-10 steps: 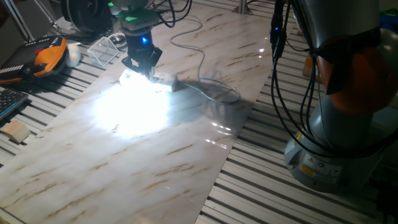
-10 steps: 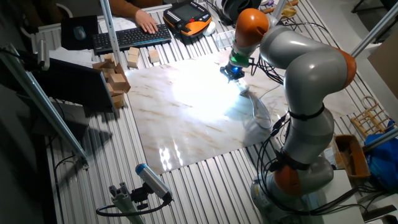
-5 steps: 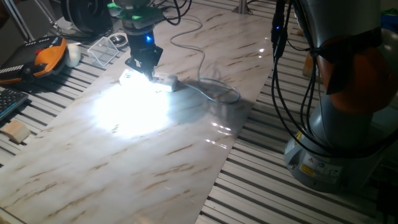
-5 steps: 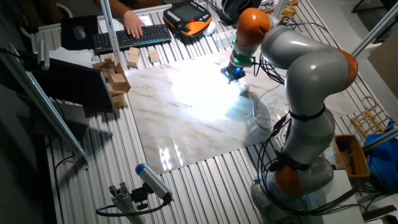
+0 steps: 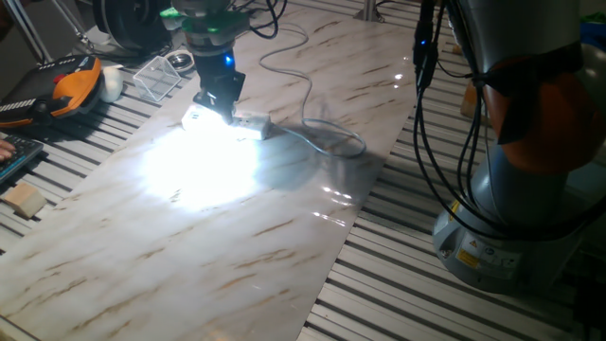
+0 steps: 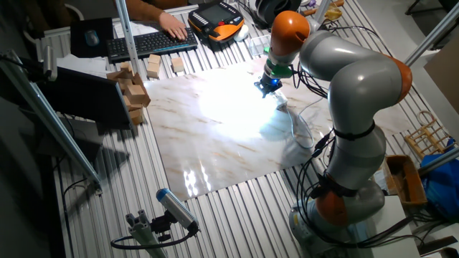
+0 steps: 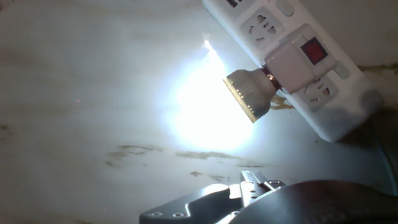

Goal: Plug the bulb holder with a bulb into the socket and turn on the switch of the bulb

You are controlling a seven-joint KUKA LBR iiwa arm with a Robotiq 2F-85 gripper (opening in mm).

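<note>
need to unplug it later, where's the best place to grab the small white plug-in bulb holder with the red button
Grip the small white plug-in bulb holder by its blocky body, fingers on the two flat side faces, coming straight down from above the long white power strip. Avoid the lit bulb jutting sideways and the red button on top.

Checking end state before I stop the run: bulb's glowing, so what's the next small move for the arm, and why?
Probably a short straight lift away. The small white plug-type bulb holder with the red button sits in the long white power strip, and the frosted bulb throws bright light across the marble board. The two-finger gripper holds nothing visible, so both steps look done.
</note>
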